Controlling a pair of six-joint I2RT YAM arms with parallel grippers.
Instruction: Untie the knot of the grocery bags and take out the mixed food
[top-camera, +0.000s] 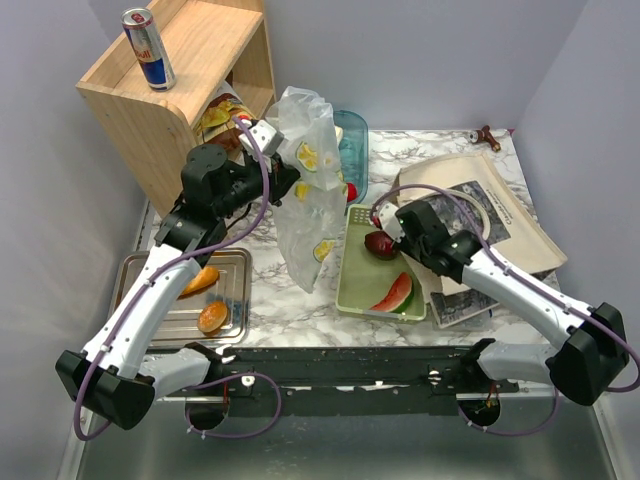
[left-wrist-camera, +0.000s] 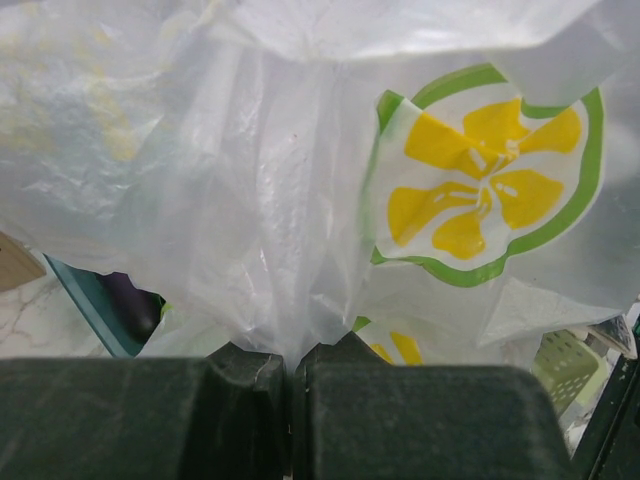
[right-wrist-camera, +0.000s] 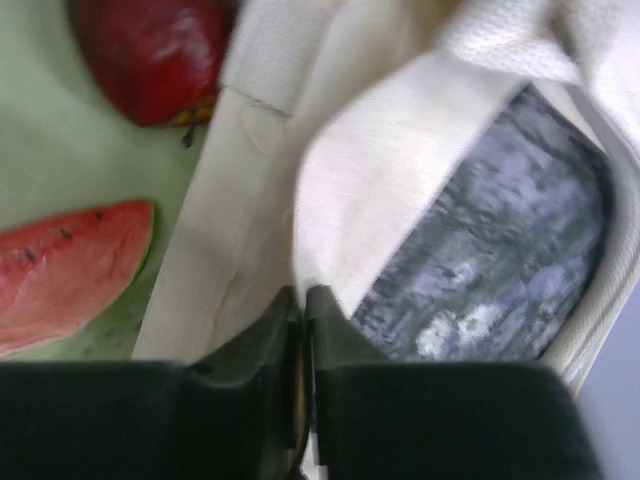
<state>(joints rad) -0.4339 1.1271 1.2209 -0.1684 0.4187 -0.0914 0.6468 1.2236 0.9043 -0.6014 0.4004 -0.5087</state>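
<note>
From above, the left fingers (top-camera: 268, 140) held the grocery bag (top-camera: 305, 190) up over the counter (top-camera: 290, 305). At the left wrist they were shut tight on its thin plastic; a hard tug could rip it. At the right wrist, the right fingers (right-wrist-camera: 303, 305) looked nearly shut on the cloth bag (right-wrist-camera: 380, 170), so pulling might drag the wrong thing.

The left gripper (left-wrist-camera: 290, 368) has its fingers (left-wrist-camera: 235, 395) pressed together on a fold of the translucent grocery bag (left-wrist-camera: 230, 170), whose yellow-and-green flower print (left-wrist-camera: 487, 180) sits upper right, a teal rim (left-wrist-camera: 85, 300) lower left.
</note>
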